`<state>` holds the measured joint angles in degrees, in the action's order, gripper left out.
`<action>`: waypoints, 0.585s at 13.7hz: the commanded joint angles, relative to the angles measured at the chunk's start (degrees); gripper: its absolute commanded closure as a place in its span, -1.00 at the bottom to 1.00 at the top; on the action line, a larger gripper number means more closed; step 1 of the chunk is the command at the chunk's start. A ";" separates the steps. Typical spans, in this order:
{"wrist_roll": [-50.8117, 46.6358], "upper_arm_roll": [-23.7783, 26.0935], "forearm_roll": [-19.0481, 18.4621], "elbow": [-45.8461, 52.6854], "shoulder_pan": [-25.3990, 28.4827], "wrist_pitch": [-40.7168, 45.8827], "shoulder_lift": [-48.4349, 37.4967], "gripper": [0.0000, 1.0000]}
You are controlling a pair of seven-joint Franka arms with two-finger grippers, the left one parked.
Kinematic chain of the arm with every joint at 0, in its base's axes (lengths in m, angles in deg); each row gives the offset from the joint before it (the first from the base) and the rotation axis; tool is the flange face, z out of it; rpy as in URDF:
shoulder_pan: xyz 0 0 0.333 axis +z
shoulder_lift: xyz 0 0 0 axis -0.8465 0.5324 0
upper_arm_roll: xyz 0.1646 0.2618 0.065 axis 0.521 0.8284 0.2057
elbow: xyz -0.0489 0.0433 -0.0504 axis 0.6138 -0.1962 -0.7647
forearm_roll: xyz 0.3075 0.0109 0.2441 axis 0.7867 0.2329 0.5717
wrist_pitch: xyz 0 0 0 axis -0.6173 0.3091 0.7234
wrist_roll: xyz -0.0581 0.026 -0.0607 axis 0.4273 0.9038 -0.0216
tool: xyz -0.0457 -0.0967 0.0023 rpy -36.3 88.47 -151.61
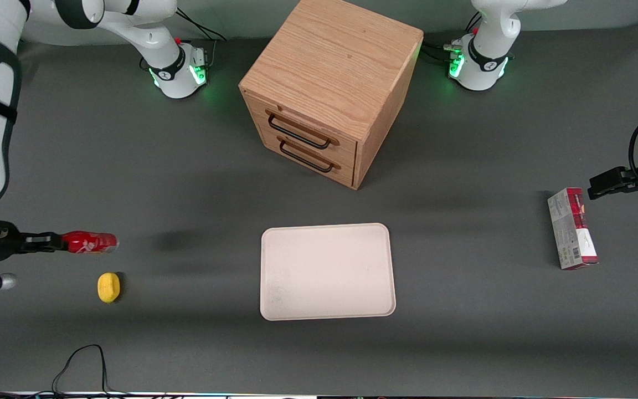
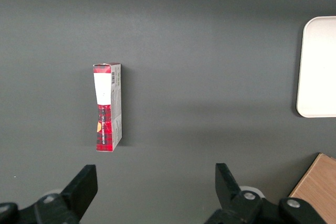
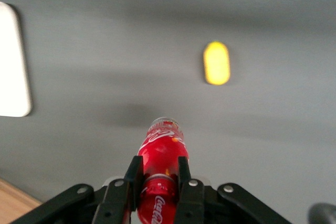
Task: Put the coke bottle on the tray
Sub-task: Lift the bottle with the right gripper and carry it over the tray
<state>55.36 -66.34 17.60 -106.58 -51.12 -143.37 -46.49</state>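
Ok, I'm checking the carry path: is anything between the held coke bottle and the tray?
Nothing visible. The gripper holds the coke bottle above the table; bare table lies between it and the tray. The lemon sits nearer the camera.

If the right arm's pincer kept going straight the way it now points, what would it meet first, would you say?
Probably the table top: the pincer, shut on the coke bottle, points almost straight down. Its line seems to meet the table well short of the tray.

Wooden drawer cabinet [image 1: 327, 88], yellow lemon [image 1: 108, 287], red-and-white carton [image 1: 572, 228] toward the parked arm's end.
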 commanded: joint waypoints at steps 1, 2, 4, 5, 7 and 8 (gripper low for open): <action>-9.79 8.76 -3.83 6.51 -0.47 3.32 0.88 1.00; -13.74 13.24 -6.28 7.65 -0.47 2.97 0.97 1.00; -23.04 25.86 -13.30 10.37 -0.56 -0.87 3.58 1.00; -24.83 29.51 -15.69 10.38 -0.47 -3.43 4.56 1.00; -29.31 35.76 -19.82 10.29 -0.21 -8.53 7.46 1.00; -32.12 37.70 -23.06 10.29 1.10 -11.33 8.86 1.00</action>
<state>27.99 -32.86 -0.25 -99.98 -50.75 -151.41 -42.09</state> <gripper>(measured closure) 0.692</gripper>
